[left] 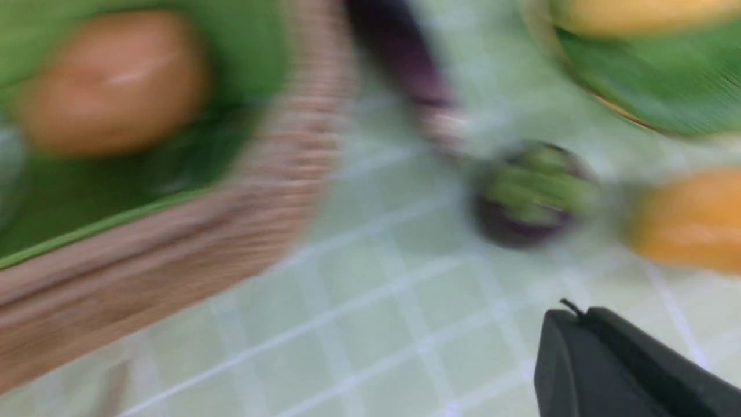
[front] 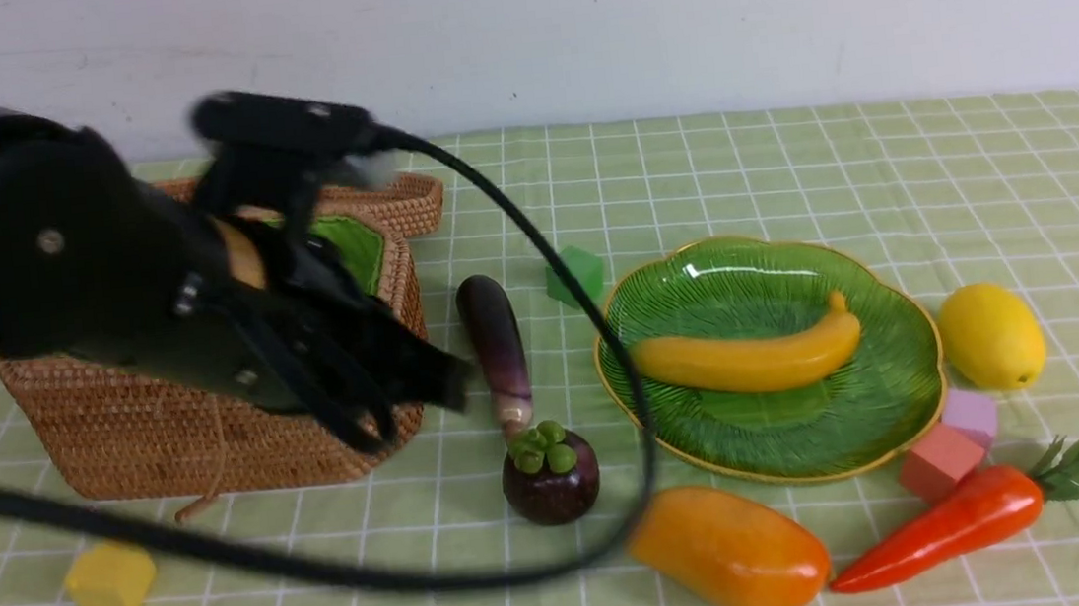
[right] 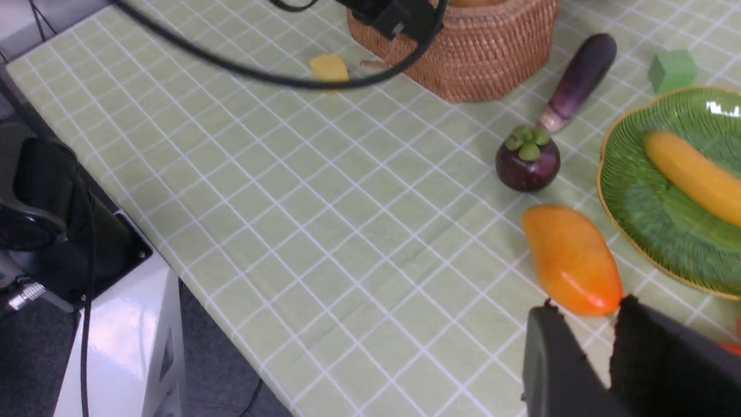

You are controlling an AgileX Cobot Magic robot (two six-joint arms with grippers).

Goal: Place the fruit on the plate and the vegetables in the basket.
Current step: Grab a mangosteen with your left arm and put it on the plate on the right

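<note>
Banana [front: 748, 360] on plate [front: 766, 291], potato [left: 116, 81] in basket [front: 136, 431]: the eggplant [front: 496, 347], lying on the tabletop [front: 784, 170] beside the basket, is judged next. The left gripper [front: 416, 412], jaws seemingly spread and empty, must be lowered astride it. The right gripper [right: 596, 324] jaws are partly spread.

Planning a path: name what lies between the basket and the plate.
Front view: the eggplant, a green block farther back, the mangosteen at its near end.

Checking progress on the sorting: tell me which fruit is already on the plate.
The banana, lying across the green plate. The mangosteen, mango and lemon all sit off it, on the checked tablecloth.
</note>
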